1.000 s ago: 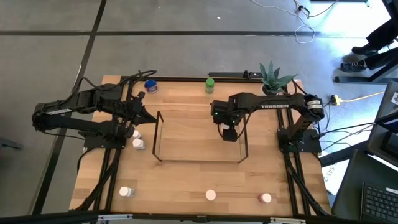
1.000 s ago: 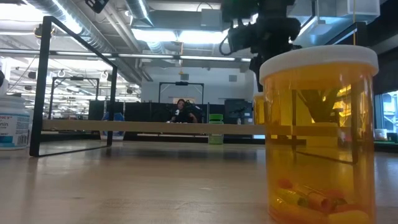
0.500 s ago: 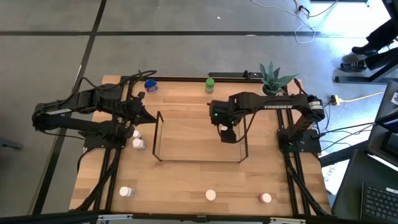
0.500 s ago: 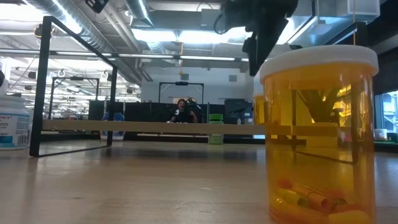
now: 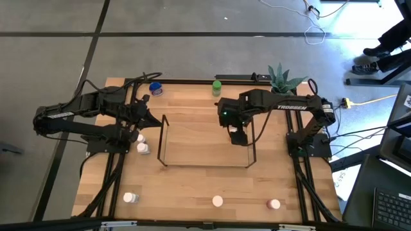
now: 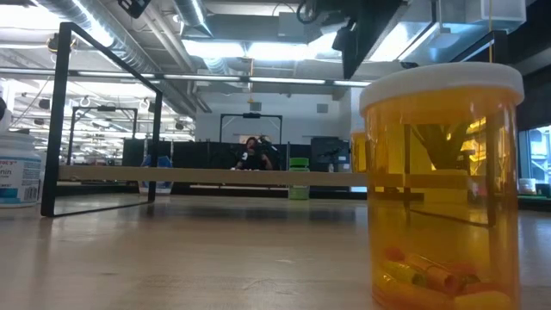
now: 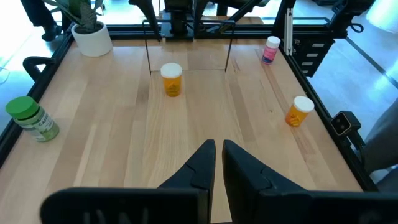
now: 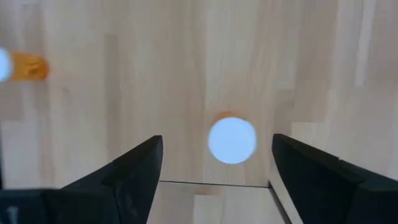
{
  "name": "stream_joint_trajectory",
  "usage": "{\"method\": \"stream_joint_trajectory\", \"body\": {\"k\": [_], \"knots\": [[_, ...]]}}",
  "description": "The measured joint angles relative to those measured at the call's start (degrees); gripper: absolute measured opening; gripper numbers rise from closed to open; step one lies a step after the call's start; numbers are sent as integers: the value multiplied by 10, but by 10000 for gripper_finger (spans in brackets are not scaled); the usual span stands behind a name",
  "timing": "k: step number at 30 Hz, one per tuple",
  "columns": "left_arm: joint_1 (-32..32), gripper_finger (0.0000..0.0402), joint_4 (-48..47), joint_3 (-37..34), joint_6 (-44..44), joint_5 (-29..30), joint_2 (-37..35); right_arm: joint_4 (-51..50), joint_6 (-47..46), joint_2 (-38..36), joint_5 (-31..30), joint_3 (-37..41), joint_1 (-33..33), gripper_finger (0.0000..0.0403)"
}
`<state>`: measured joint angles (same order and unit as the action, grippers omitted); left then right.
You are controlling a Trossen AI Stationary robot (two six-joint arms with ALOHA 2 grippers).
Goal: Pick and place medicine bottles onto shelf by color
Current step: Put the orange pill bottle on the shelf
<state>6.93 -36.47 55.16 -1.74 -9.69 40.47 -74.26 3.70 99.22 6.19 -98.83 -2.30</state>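
Right gripper (image 5: pixel 238 136) above shelf (image 5: pixel 164 138), fingers wide, empty, over white-capped bottle (image 8: pixel 231 140). Left gripper (image 7: pixel 217 163) closed, empty.

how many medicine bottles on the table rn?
8. Back edge: blue-capped bottle, green-capped bottle. Beside left arm: two white-capped bottles. Front edge: three bottles. One bottle below the right gripper, hidden from above. Others may be hidden.

In the low view the right arm (image 6: pixel 357 30) is cut off by the top edge, but its gripper is in sight there. The near orange bottle (image 6: pixel 441 185) runs off the bottom edge. A white bottle (image 6: pixel 17 168) at far left is cropped, its label perhaps partly readable.
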Motion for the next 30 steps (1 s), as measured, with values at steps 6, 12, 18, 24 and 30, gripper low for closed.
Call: {"method": "stream_joint_trajectory", "body": {"k": [6, 12, 18, 24, 30], "knots": [[0, 25, 0, 0, 0, 0, 0, -34, 48, 0, 26, -8, 8, 304], [0, 25, 0, 0, 0, 0, 0, -54, 92, -17, 23, -8, 7, 304], [0, 25, 0, 0, 0, 0, 0, -64, 135, -59, -5, -7, 7, 304], [0, 25, 0, 0, 0, 0, 0, -70, 150, -109, -6, -7, 7, 304], [0, 25, 0, 0, 0, 0, 0, -68, 94, -152, -2, -7, 23, 304]]}}
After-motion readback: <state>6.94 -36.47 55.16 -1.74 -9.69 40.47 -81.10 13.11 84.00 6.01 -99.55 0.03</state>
